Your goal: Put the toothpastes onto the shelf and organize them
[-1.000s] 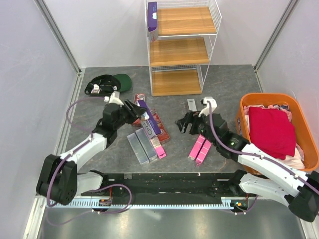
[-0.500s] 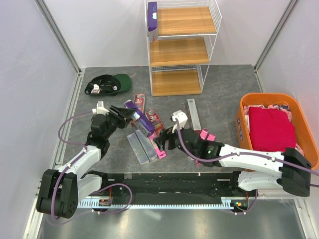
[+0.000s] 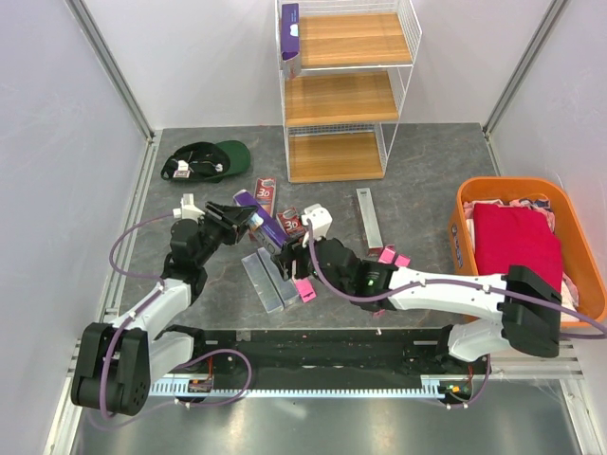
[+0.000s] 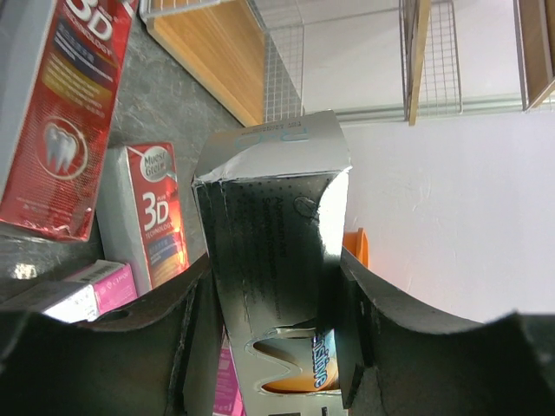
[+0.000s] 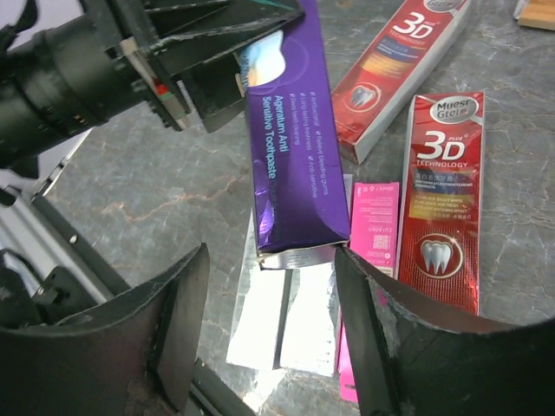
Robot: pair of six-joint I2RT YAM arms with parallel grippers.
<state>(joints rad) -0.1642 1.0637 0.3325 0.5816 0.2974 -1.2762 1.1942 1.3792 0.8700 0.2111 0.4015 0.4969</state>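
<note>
My left gripper [image 3: 232, 216] is shut on a purple toothpaste carton [image 3: 264, 223], holding it tilted above the table. In the left wrist view that carton [image 4: 277, 251] fills the gap between both fingers. My right gripper [image 5: 270, 260] is open, and the carton's free end [image 5: 299, 251] lies right at its fingertips, nearer the right one. Under it lie two silver cartons [image 5: 286, 321], a pink one [image 5: 375, 225] and two red 3D ones [image 5: 447, 199]. The white wire shelf [image 3: 341, 95] stands at the back with one purple carton [image 3: 290, 38] on its top board.
Two pink cartons [image 3: 389, 256] and a silver-grey one [image 3: 368, 216] lie right of the pile. An orange basket [image 3: 560, 204] with red cloth stands at the right edge. A green cap [image 3: 204, 159] lies at the back left.
My right arm has swung left from the pink cartons to the free end of the purple carton, and its jaws have narrowed. My left gripper drew back left with the carton, then held still.
</note>
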